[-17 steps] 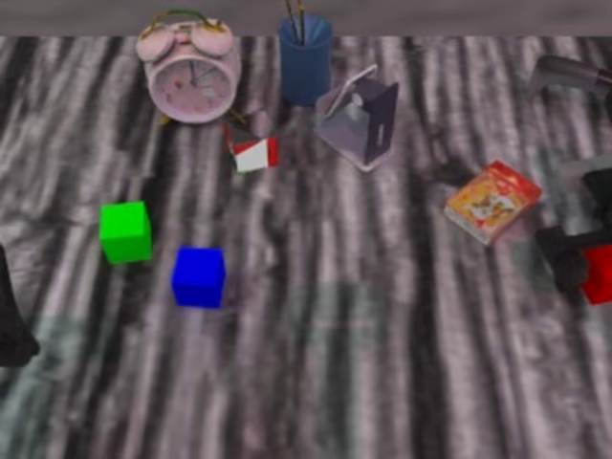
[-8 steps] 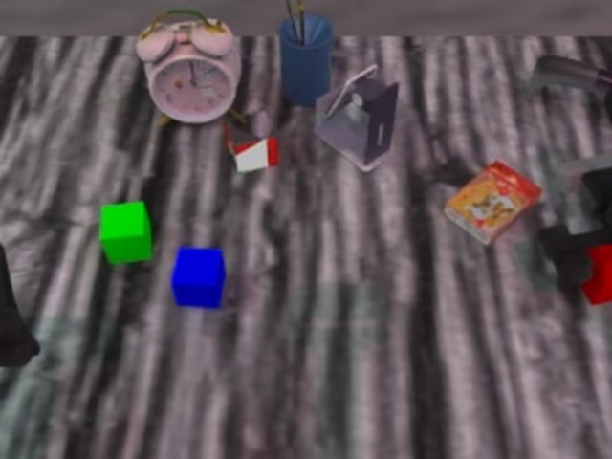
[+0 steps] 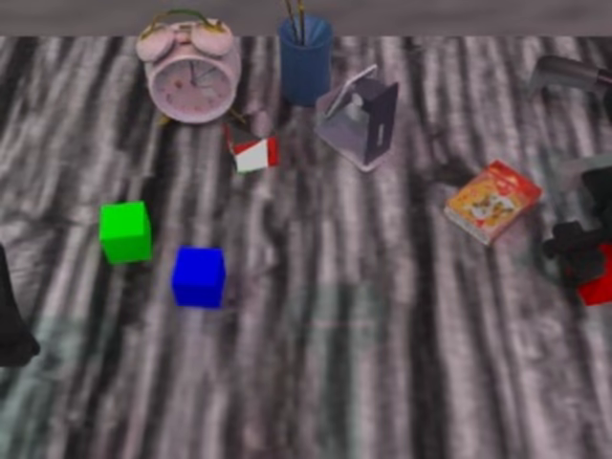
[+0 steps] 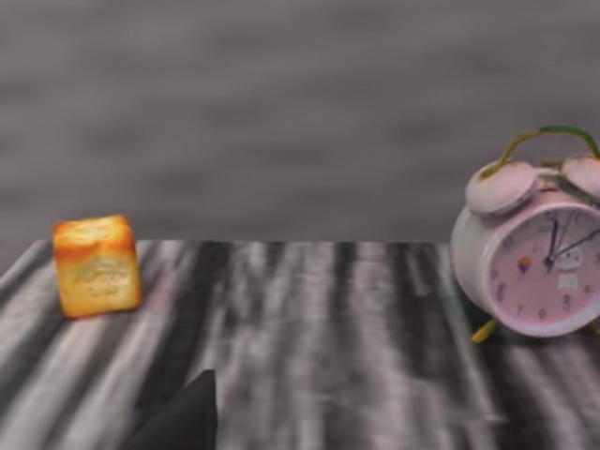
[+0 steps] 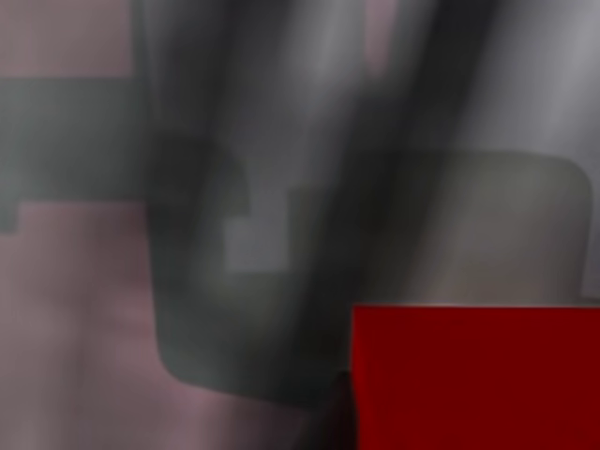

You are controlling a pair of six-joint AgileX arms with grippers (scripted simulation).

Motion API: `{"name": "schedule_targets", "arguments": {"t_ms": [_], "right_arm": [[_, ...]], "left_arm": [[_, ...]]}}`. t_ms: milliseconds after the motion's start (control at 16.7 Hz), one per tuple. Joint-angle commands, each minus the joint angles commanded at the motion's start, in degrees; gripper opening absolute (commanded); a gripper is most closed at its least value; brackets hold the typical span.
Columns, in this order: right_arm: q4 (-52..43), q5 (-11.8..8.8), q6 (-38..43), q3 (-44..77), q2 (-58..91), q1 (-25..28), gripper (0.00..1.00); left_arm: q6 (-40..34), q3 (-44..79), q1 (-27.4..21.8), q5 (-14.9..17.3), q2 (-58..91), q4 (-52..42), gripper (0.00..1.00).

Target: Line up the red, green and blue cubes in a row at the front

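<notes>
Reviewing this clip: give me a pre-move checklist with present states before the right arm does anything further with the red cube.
1. Right gripper at the red cube, table's right edge: ok.
2. Jaws closed on the cube: cannot tell.
3. Cube lifted off the table: cannot tell.
4. Green cube and blue cube apart, untouched, at left: ok.
5. Three cubes in a front row: not ok.
6. Left gripper parked at the left edge: ok.

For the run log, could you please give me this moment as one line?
right gripper: at red cube, right table edge | left arm: parked at left edge | green cube, blue cube: untouched, left side
</notes>
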Motion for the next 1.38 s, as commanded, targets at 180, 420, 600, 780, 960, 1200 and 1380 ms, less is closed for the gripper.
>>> {"name": "schedule_targets", "arguments": {"t_ms": [180,420,600,780,960,1200,1380], "right_arm": [[0.0,0.0,0.0,0.0,0.0,0.0,0.00],[-1.0,-0.3,0.2,0.9,-1.9,-0.1,0.00],[-5.2,-0.4,0.3,3.6,-3.4,-0.1,0.00],[-12.3,-0.4,0.2,7.4,-6.0,0.2,0.00],[-15.6,-0.3,0.0,9.5,-7.8,0.4,0.00],[-15.5,-0.3,0.2,9.5,-7.5,0.3,0.00],[-17.0,-0.2,4.0,12.7,-5.4,3.8,0.00]], "left_arm": [[0.0,0.0,0.0,0.0,0.0,0.0,1.00],[0.0,0.0,0.0,0.0,0.0,0.0,1.00],[0.0,0.0,0.0,0.0,0.0,0.0,1.00],[0.0,0.0,0.0,0.0,0.0,0.0,1.00],[0.0,0.0,0.0,0.0,0.0,0.0,1.00],[0.0,0.0,0.0,0.0,0.0,0.0,1.00],[0.0,0.0,0.0,0.0,0.0,0.0,1.00]]}}
